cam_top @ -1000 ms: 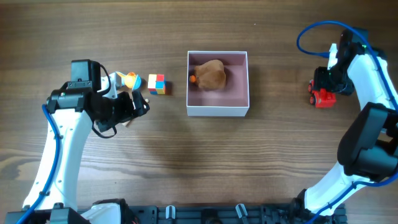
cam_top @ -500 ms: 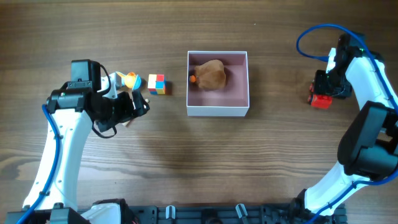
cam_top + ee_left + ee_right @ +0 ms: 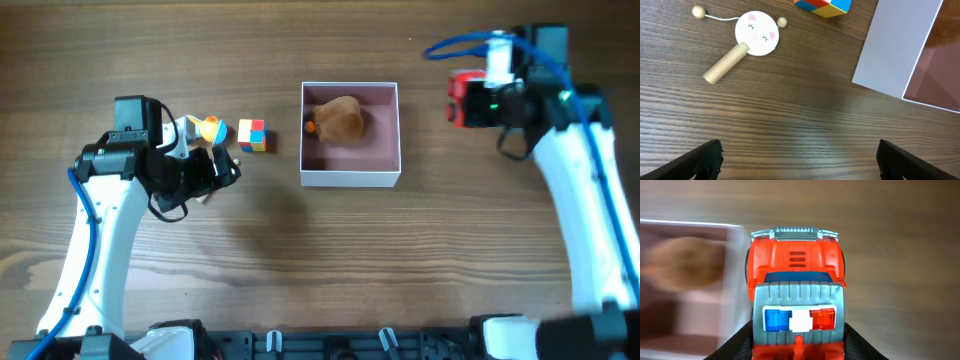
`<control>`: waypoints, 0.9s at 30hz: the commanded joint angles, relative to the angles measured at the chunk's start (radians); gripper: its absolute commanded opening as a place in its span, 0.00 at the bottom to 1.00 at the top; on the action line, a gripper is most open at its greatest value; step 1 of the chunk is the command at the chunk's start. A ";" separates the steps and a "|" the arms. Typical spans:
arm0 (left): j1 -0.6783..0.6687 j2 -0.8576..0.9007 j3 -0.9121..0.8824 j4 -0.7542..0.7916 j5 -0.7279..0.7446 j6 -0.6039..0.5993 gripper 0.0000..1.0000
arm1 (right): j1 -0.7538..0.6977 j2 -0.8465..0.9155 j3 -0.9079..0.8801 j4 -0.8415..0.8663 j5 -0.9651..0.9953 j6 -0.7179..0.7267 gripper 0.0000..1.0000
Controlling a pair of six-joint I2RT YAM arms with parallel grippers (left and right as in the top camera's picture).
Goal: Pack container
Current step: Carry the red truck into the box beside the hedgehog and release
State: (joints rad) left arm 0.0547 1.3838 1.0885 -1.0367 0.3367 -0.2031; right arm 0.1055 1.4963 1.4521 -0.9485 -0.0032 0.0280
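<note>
red truck (image 3: pixel 460 100) carried nearer container (image 3: pixel 350 178); side toward it | right jaws clamp truck | left jaws apart

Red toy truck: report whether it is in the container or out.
Out. The red toy truck is clamped in the right gripper, beside the container and outside its right wall.
</note>
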 commanded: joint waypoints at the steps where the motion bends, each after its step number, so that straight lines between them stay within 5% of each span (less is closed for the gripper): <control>1: 0.006 0.000 0.019 0.000 -0.006 0.016 1.00 | 0.174 -0.039 0.018 0.008 0.037 0.162 0.16; 6: 0.006 0.000 0.019 0.000 -0.006 0.016 1.00 | 0.319 0.092 0.016 0.081 0.059 0.268 0.16; 12: 0.006 0.000 0.019 0.000 -0.005 0.016 1.00 | 0.334 0.292 0.016 0.118 0.195 0.367 0.15; 21: 0.006 0.000 0.019 0.000 -0.006 0.016 1.00 | 0.334 0.348 0.016 0.238 0.217 0.385 0.17; 27: 0.006 0.000 0.019 0.000 -0.005 0.016 1.00 | 0.334 0.397 0.016 0.232 0.214 0.391 0.35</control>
State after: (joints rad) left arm 0.0547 1.3838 1.0885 -1.0367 0.3367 -0.2031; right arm 0.4370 1.8748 1.4555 -0.7174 0.1864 0.4004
